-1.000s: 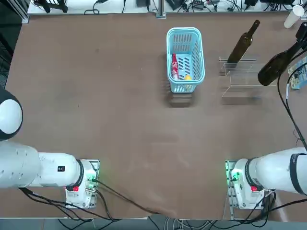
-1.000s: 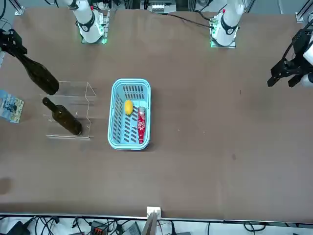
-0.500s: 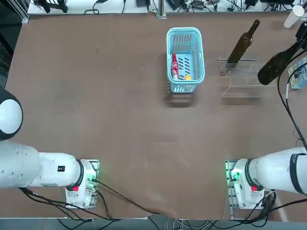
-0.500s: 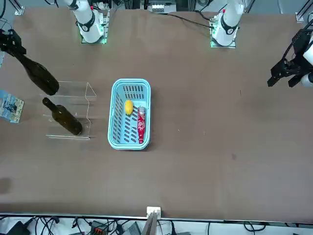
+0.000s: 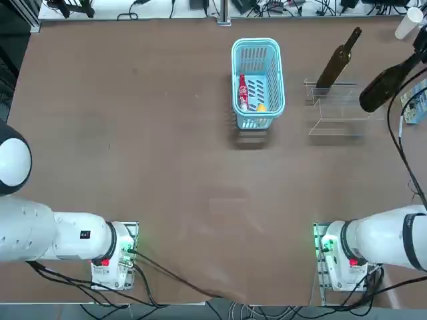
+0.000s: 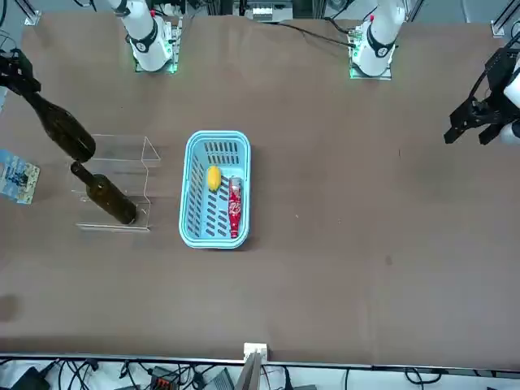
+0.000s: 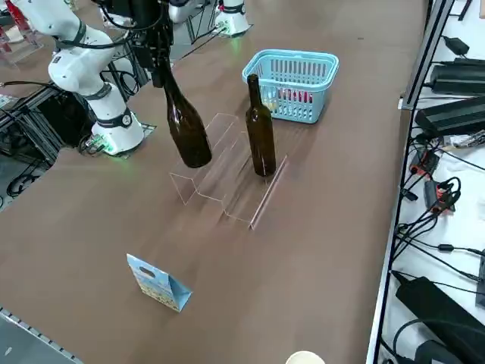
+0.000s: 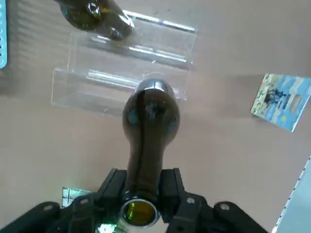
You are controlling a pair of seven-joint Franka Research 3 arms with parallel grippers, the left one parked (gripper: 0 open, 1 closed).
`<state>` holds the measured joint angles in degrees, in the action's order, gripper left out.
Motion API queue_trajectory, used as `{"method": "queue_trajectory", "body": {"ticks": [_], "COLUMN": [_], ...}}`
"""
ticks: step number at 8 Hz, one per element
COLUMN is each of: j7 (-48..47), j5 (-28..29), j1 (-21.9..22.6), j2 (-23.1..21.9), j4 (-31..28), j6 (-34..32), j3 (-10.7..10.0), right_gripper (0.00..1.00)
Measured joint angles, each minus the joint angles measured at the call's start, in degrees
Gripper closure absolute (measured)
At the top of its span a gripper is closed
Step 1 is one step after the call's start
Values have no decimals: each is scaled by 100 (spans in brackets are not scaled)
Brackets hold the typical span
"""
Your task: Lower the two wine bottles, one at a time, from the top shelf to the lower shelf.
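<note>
Toward the far right corner of the brown worktop (image 5: pixel 200 173): one transparent acrylic two-step stand, its top shelf (image 7: pixel 204 176) on the robot's side and its lower shelf (image 7: pixel 254 199) on the side of the far edge.

Item, a dark olive-green wine bottle (image 7: pixel 261 140), tall and slim, upright on the lower shelf, neck uppermost.

Item, a second wine bottle (image 7: pixel 186 129), darker in tone, held neck up and slightly tilted, its base at the top shelf — whether glass touches acrylic cannot be told.

Item, the right gripper (image 8: pixel 146 179), black, its two fingers clamped on the neck of the second bottle, one to each side.

Item, a light-blue plastic basket (image 5: pixel 236 73), slatted, near the far edge and about midway between the left and right edges. Contents: one small red bottle (image 6: pixel 235 207) with white lettering, lying down; one small yellow object (image 6: pixel 214 178), rounded, near it.

Item, a small carton (image 7: pixel 159 284), patterned in blue and cream with a cut-out handle, near the right edge and apart from the stand.

Item, a white cup (image 5: pixel 409 23), in the far right corner.

Item, assorted black cables (image 7: pixel 432 250) — loosely tangled, beyond the far edge.
</note>
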<state>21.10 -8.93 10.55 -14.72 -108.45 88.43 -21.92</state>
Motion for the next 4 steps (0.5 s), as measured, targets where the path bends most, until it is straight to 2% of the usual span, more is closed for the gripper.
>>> {"method": "queue_trajectory", "body": {"ticks": [2,4], "j7": [167,324], "j5": [0,0], "j1": [8,18], "j2": [79,400], "j4": [141,489], "j6": [242,316], "j3": [53,90], "right_gripper": [61,61]}}
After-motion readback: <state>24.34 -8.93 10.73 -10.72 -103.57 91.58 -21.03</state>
